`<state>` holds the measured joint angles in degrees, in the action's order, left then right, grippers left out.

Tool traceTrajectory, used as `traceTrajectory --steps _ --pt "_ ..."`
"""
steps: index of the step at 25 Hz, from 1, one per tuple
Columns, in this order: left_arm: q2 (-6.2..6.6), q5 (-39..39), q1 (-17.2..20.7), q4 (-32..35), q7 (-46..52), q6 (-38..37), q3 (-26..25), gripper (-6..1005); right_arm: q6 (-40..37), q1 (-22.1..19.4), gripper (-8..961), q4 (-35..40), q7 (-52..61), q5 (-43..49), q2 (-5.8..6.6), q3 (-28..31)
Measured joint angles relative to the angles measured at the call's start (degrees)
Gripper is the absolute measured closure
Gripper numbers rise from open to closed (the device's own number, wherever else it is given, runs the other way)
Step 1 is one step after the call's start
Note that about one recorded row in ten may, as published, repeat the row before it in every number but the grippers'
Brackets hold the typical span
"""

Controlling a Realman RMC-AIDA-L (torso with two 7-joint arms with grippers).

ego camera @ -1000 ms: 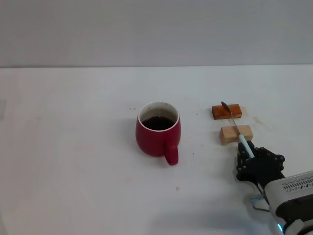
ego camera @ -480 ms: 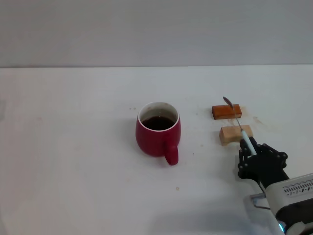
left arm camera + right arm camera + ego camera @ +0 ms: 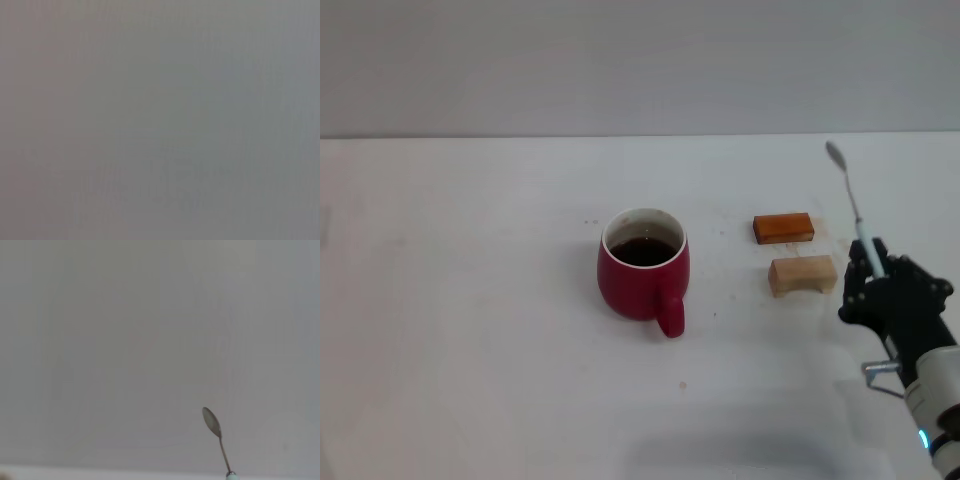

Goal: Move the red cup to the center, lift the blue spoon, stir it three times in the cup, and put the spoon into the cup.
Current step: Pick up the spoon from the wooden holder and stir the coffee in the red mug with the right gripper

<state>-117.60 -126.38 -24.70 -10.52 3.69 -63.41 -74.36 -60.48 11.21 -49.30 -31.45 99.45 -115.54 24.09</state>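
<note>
One red cup [image 3: 643,277] stands upright on the white table [image 3: 470,300], handle turned toward the robot, white inside, dark liquid in it up to a bit under the rim. Nothing else in the cup.

One blue spoon [image 3: 853,214], well to the right of the cup and lifted clear of the table. Pale blue handle end is pinched in the right gripper [image 3: 877,270], fingers closed tight on it; silver neck and bowl stick up and away from the robot, tilted slightly toward the cup side. Spoon bowl sits higher in the head view than the cup rim. The right wrist view shows only the silver bowl and neck [image 3: 216,436] against plain grey, with a sliver of blue at the edge.

Two small blocks lie between the cup and the gripper: one orange-brown block [image 3: 783,228], farther from the robot, and one pale wooden block [image 3: 802,274], nearer. Both lie flat on the table, apart from each other and from the spoon.

Left gripper not visible; the left wrist view is blank grey.
</note>
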Motion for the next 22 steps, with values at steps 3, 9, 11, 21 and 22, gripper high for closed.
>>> traceTrajectory --steps 3,9,11,21,22 --pt "0.00 0.00 -0.08 0.04 0.00 0.18 0.00 135 -1.76 -0.20 826 -1.15 0.07 1.03 0.59 0.09" --pt "0.01 0.00 -0.12 0.06 0.00 0.42 0.00 135 -7.33 -1.31 826 -2.54 5.04 8.78 1.85 0.19" --pt "-0.03 0.00 -0.08 0.06 0.00 0.60 0.00 135 -9.24 -1.97 827 -2.13 9.71 12.87 2.61 0.48" --pt "-0.15 0.00 0.03 0.06 0.00 0.77 0.04 135 -12.93 -2.71 827 -3.13 27.14 26.97 10.33 0.77" --pt "-0.16 0.00 0.02 0.06 0.00 0.78 0.06 135 -12.93 -2.71 827 -3.13 27.14 26.97 10.33 0.77"
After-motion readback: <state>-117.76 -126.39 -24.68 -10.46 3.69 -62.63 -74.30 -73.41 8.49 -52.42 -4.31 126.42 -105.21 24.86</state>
